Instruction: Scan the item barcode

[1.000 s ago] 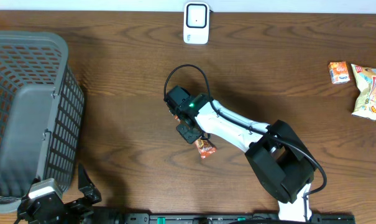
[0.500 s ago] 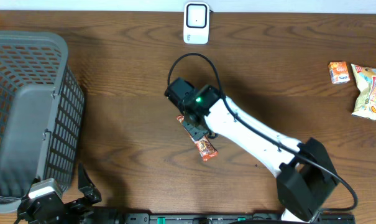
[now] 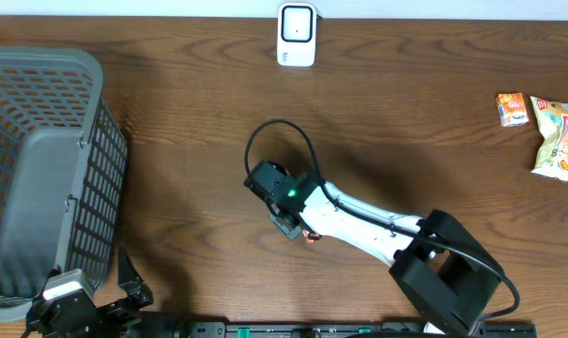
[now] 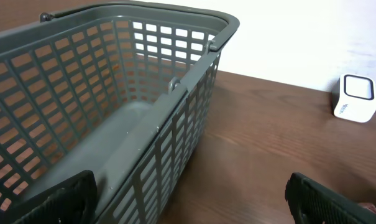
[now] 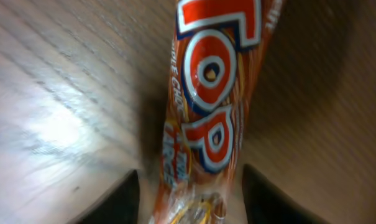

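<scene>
Right wrist: bar (image 5: 212,106) within pincer (image 5: 191,198)

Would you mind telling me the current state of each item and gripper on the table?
Grey plastic mesh basket: upright, apparently empty.
White box-shaped scanner: standing, untouched.
Orange-wrapped snack bar: lying on the brown wooden table.
Right gripper: jaws astride the bar, grip unclear.
Left gripper: jaws wide open, empty.
Small orange packet: lying flat, untouched.
Yellow snack bag: lying flat, untouched.

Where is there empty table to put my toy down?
Bare wood lies between the basket and the right gripper, and between the scanner and the snack packets. It's crowded around the candy bar under that gripper.
</scene>
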### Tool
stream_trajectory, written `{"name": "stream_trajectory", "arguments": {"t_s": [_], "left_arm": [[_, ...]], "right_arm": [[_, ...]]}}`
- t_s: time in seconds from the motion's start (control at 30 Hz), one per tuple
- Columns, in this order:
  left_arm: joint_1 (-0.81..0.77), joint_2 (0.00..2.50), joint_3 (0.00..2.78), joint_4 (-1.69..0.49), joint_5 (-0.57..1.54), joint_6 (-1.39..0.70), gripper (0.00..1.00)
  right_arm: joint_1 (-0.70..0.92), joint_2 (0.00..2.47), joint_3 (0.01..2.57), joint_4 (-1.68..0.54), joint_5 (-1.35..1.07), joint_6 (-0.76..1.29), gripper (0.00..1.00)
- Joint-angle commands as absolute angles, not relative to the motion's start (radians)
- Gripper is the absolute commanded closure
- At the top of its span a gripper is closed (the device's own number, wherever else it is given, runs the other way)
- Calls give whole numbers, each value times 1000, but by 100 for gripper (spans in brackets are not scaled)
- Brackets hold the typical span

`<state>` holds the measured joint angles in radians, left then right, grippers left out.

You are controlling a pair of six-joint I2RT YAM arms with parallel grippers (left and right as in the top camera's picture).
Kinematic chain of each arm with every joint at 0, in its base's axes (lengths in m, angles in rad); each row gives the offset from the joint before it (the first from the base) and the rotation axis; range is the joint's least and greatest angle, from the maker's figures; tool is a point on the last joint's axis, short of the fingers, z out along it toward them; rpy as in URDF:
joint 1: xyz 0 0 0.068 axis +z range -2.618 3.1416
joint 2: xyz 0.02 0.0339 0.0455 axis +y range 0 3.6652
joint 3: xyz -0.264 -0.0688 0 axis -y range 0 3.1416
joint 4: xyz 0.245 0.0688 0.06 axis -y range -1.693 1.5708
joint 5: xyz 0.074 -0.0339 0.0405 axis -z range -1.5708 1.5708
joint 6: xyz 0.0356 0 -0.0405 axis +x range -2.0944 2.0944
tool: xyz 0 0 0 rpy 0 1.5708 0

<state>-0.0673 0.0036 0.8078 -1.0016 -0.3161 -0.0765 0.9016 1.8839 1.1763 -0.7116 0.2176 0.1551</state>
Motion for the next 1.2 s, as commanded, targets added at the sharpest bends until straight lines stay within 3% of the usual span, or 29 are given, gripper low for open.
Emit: {"name": "stream_trajectory", "arguments": {"t_s": [0.0,0.07,0.2,0.3,0.33,0.43,0.5,0.7,0.87,1.17], "left_arm": [[-64,3,735,-1099,-341,-147,2],[-64,4,735,-1099,-341,-147,2],[-64,3,735,-1099,-341,-147,2],[-64,3,735,-1099,-341,-147,2],[-64,3,735,-1099,-341,-147,2],[-64,4,735,-1099,-341,-147,2],[-64,4,735,-1099,-341,-147,2],[-64,3,735,-1099,-341,-147,2],[-64,3,735,-1099,-341,-147,2],[-64,3,735,-1099,-341,-147,2]], "right_arm": [[896,1900,1115,-658,258,167,78],[890,1916,1084,-630,260,168,77],[878,1999,1058,-635,251,188,51],[867,2052,1058,-670,217,187,39],[862,2065,1058,-683,207,187,46],[847,2080,1058,-720,203,187,86],[834,2080,1060,-752,170,186,98],[729,2080,1102,-867,-297,64,99],[561,2080,1169,-960,-998,-293,99],[402,2080,1167,-976,-1436,-506,99]]}}
